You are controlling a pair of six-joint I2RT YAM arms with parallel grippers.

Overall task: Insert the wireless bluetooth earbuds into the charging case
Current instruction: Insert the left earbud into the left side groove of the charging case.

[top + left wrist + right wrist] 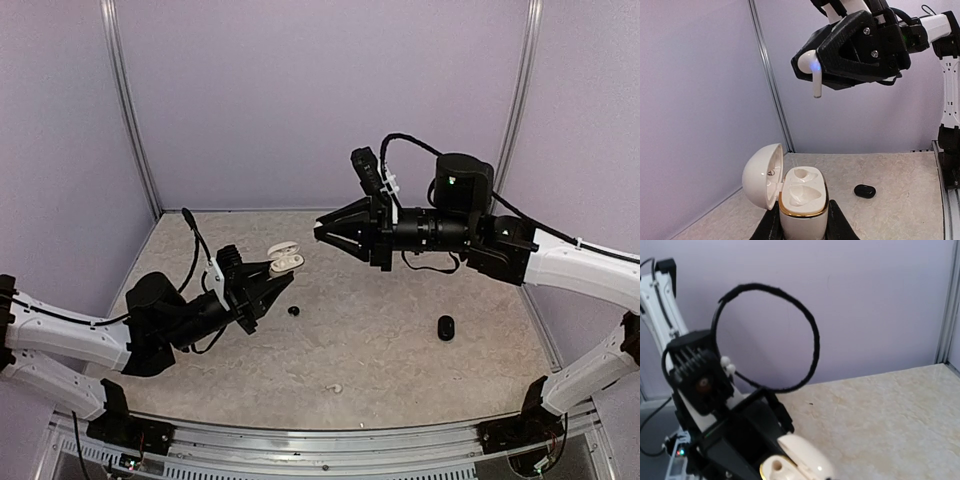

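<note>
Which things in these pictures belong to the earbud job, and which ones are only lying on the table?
Belong to the job:
- white earbud, held in the right gripper
- open white charging case, held in the left gripper, both sockets empty

Only lying about:
- small black item near the left gripper
- black pebble-shaped case farther right

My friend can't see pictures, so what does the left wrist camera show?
An open white pebble-shaped charging case with a gold rim stands in the left gripper, both pockets empty. Above it, the right gripper pinches a white stemmed earbud with a blue light, stem pointing down. A small black pebble-shaped object lies on the beige stone-look table.
</note>
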